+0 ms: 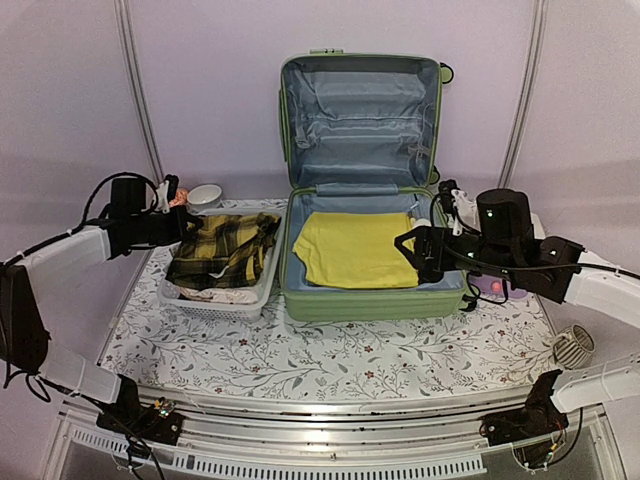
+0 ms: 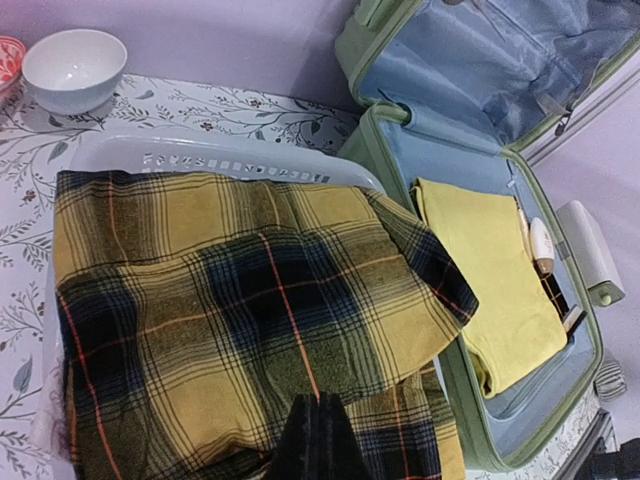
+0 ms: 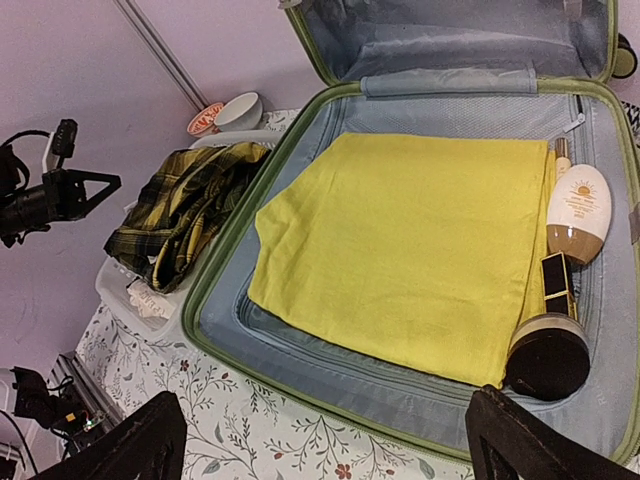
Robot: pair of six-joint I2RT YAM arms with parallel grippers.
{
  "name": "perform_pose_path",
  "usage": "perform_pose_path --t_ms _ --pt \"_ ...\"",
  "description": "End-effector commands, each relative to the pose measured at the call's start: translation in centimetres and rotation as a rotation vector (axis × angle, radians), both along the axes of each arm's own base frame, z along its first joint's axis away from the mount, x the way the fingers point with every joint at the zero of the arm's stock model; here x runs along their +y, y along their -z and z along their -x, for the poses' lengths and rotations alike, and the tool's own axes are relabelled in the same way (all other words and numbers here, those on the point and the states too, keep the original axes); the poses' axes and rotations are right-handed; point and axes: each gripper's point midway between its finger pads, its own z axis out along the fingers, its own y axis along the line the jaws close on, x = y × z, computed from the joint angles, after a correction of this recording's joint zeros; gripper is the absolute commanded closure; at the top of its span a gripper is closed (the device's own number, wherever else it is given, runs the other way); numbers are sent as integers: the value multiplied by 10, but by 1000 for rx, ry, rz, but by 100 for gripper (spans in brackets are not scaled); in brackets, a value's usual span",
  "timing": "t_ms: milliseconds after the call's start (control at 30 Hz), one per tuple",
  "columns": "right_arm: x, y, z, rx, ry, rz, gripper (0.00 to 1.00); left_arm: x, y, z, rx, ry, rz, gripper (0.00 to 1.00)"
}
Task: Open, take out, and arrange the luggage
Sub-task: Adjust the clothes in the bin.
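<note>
I found the luggage (image 1: 370, 303) open and the plaid shirt (image 2: 250, 300) in the basket (image 2: 200, 155) under my clenched left gripper (image 2: 318, 440), while the yellow garment (image 3: 400, 240) ahead of my released right gripper (image 3: 330, 450) awaited removal.

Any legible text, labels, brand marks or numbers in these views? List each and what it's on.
Nothing reads clearly in any view.
White-and-tan oval plastic bottle inside the open light-green hard-shell luggage: sun emblem with print beneath, too small to read.
Small red-and-white dish: pattern or lettering, too blurred to tell.
</note>
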Motion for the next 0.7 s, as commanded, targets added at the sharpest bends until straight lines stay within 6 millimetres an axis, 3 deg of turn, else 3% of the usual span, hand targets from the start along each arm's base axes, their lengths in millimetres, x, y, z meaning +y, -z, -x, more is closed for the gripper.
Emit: perform_pose_path --t_ms 0,133,267,500,667 --pt "-10 1 4 8 26 -12 0 -9 -15 3 -52 35 36 100" --pt "-12 1 6 7 27 -13 0 -23 -24 9 -97 81 36 100" --pt "-10 -5 5 0 20 -19 0 -41 -13 2 -88 89 -3 100" --pt "-4 -10 1 -9 -4 5 0 -70 16 -37 -61 79 -66 100" --pt "-4 -8 2 0 -5 4 0 -102 48 -66 -7 156 -65 100"
